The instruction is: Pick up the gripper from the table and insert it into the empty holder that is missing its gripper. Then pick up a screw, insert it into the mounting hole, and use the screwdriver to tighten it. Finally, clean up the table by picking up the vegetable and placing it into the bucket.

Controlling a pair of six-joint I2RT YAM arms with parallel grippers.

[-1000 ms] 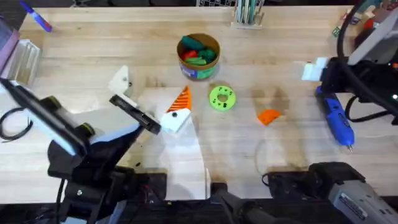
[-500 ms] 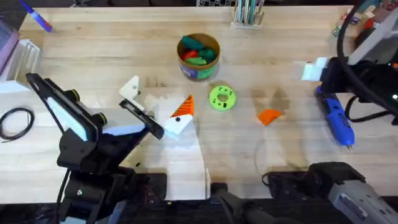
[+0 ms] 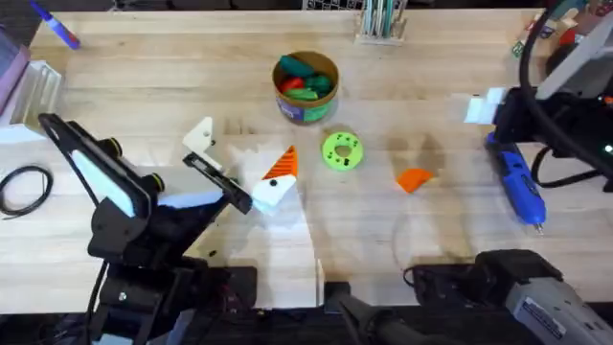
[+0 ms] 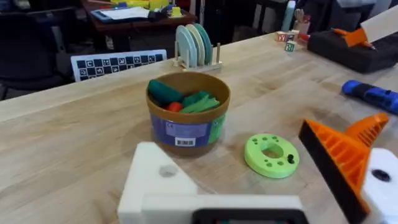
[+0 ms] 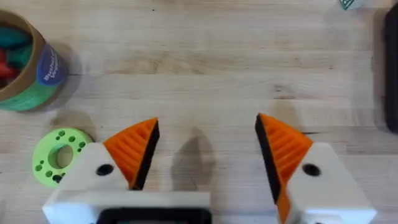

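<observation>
My left gripper is open over the table's left middle. One finger is the plain white holder with a dark screw hole. The other finger carries an orange wedge. The loose orange gripper lies on the wood right of centre, apart from both arms. At the right, the blue screwdriver lies flat. The bucket holds green and red toy vegetables. My right gripper is open over bare wood with nothing between its fingers. A black screw is in the green disc.
A bright green disc with holes lies between the bucket and the loose wedge. A marker is at the back left and a plate rack at the back. A black cable loop lies at the left edge.
A second ago the left arm lifted its elbow and carried its open gripper slightly right. It has been still for the last half second. The right arm has not moved.
</observation>
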